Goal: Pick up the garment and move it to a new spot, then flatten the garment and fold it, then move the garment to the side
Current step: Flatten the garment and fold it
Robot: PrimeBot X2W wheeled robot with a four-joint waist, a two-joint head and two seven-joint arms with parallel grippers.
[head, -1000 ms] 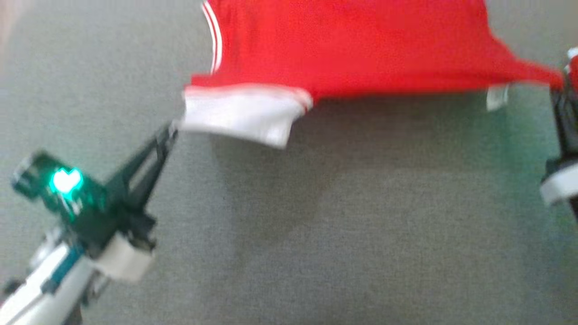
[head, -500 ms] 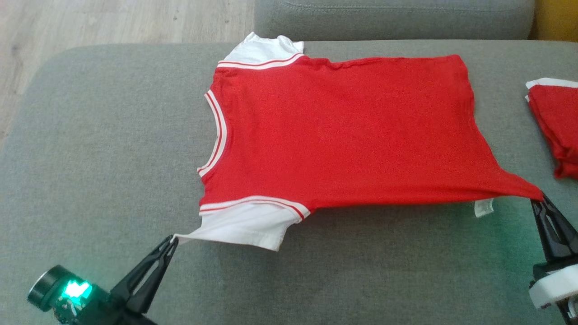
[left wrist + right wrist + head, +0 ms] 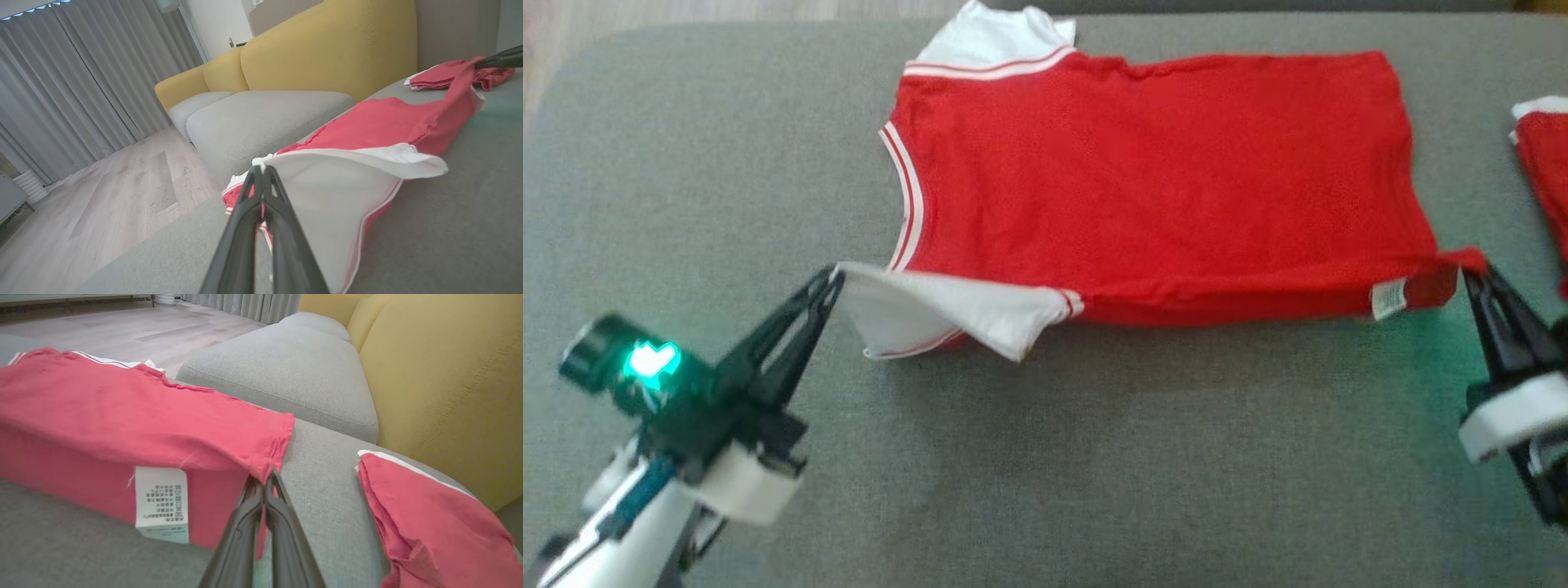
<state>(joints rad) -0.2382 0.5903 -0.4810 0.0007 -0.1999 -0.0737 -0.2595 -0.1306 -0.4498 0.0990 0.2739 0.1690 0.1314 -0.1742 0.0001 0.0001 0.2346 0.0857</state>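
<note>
The garment (image 3: pixel 1160 171) is a red T-shirt with white sleeves, spread on the grey cushion (image 3: pixel 1094 474), neck to the left. My left gripper (image 3: pixel 835 280) is shut on the tip of the near white sleeve (image 3: pixel 931 314), lifted and folded inward; the same grip shows in the left wrist view (image 3: pixel 261 171). My right gripper (image 3: pixel 1470 271) is shut on the near hem corner, raised above the cushion, also in the right wrist view (image 3: pixel 263 479). A white care label (image 3: pixel 161 502) hangs below the lifted hem. The near edge curls up over the shirt.
A second red garment (image 3: pixel 1543 171), folded, lies at the cushion's right edge, close to my right gripper. Beyond the cushion stand another grey seat (image 3: pixel 286 371) and a yellow sofa back (image 3: pixel 441 384). Wooden floor (image 3: pixel 102 196) lies off the left side.
The head camera has shifted. Both grippers have carried the near edge toward the far side: the white sleeve and hem corner now curl over the shirt instead of stretching outward.
</note>
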